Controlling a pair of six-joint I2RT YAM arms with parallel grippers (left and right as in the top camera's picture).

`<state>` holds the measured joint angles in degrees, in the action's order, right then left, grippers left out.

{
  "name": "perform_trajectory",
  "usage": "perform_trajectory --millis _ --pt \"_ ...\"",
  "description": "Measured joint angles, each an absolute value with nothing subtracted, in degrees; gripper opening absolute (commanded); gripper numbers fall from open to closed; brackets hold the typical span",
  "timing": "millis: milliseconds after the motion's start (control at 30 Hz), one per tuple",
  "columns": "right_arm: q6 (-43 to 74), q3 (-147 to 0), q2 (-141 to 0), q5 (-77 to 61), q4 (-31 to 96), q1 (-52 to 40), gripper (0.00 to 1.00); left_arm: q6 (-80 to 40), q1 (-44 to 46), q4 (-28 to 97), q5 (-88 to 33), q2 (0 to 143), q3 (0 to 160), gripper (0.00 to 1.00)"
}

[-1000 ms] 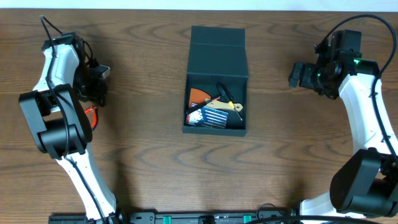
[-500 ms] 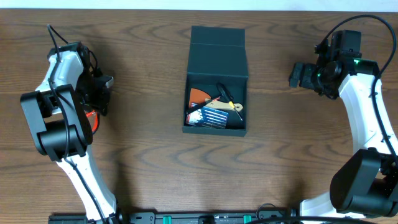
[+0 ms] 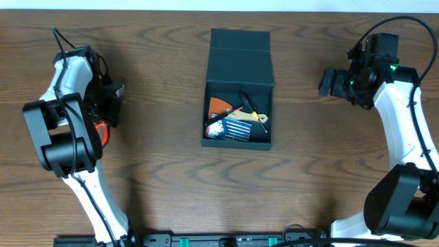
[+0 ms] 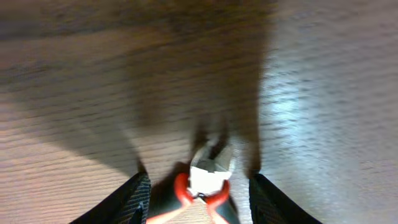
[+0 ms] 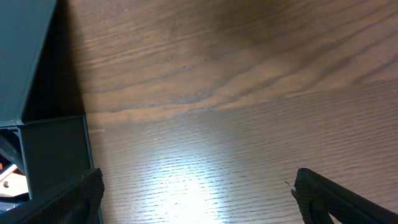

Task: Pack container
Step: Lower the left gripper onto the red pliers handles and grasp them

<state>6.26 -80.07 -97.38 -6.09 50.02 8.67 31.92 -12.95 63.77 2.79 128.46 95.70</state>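
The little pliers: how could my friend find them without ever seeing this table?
On the wooden table, look at the left arm's tool. Between its open fingers lies a small pair of pliers with a silvery head. Their red handles, and lying outside the dark box that holds the other things, set them apart.

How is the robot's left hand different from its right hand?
The left gripper hangs over red-handled pliers, which lie between its fingers; the right gripper has only bare table between its fingers. The right gripper's camera sees the container at its edge; the left gripper's camera shows no container. Both are open and hold nothing.
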Motion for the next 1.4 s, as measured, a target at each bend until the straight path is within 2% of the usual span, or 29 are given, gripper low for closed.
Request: perform_trajectory --millis 400,633,1000,1233,1400 --pt "6.3 -80.1 -97.4 -6.0 49.3 8.7 0.99 26.2 -13.0 67.0 2.6 116.2 97.6 0.5" --pt "6.3 -80.1 -97.4 -6.0 49.2 8.7 0.99 21.2 -13.0 67.8 -2.0 116.0 95.7 0.5" --pt "6.3 -80.1 -97.4 -6.0 49.2 8.7 0.99 17.1 -13.0 77.6 -3.0 114.0 94.8 0.51" --pt "6.3 -80.1 -97.4 -6.0 49.2 8.7 0.99 16.4 -13.0 76.4 -3.0 94.8 93.4 0.51" --pt "6.3 -80.1 -97.4 -5.9 49.2 8.7 0.99 16.3 -13.1 67.0 -1.1 81.3 83.8 0.52"
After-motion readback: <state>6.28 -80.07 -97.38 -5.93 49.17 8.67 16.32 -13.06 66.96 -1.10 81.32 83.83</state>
